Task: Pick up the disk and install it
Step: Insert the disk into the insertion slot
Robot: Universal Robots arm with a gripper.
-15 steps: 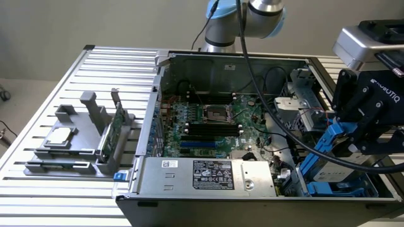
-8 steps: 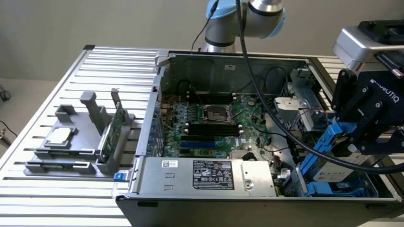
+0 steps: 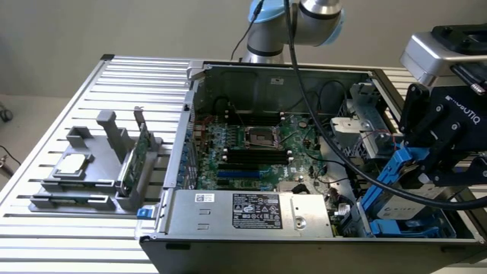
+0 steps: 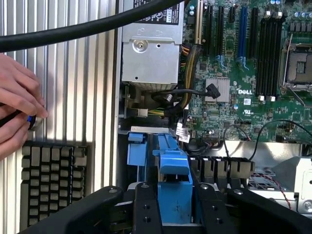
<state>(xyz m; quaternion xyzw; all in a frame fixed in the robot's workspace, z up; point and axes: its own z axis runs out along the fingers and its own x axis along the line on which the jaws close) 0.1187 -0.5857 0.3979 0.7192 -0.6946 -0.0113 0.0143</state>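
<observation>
The disk [image 3: 393,206] is a silver-grey drive in a blue plastic carrier. It hangs tilted, on edge, over the drive bay at the corner of the open computer case [image 3: 199,108] on the exterior view's right. My gripper [image 3: 421,173] is shut on it, with the black fingers [image 4: 146,210] pressed against both sides of the blue carrier [image 4: 173,170]. Most of the drive's body is hidden behind the gripper in the wrist view.
A person's hand [image 4: 17,105] rests on the ribbed table beside the case, next to a keypad [image 4: 48,175]. The power supply [image 3: 243,211] and motherboard [image 3: 251,142] lie beside the bay. A thick black cable [image 3: 335,154] crosses the case. A fixture holds a chip [image 3: 72,165] and a green card [image 3: 131,165].
</observation>
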